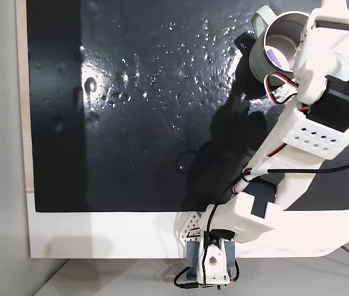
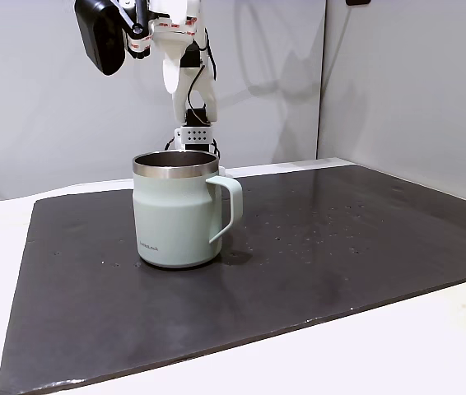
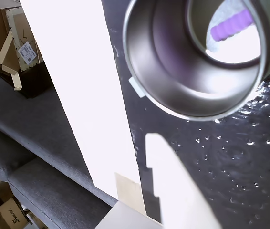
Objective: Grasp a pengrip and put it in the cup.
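Note:
The pale green cup [image 2: 175, 216] stands upright on the black mat, its handle to the right in a fixed view. Seen from above, the cup [image 1: 259, 61] sits at the mat's far right corner. The purple pengrip [image 3: 231, 25] lies on the shiny bottom inside the cup [image 3: 173, 98], and a sliver of the pengrip [image 1: 277, 57] shows from above as well. My gripper [image 2: 175, 92] hangs well above the cup's rim, open and holding nothing. One white finger [image 3: 173, 181] points toward the cup in the wrist view.
The black mat [image 1: 131, 123] lies on a white table [image 1: 100, 234] and is speckled with shiny spots. The arm's base [image 1: 211, 262] sits at the table's near edge. A grey sofa [image 3: 39, 143] and cardboard boxes lie beyond the table.

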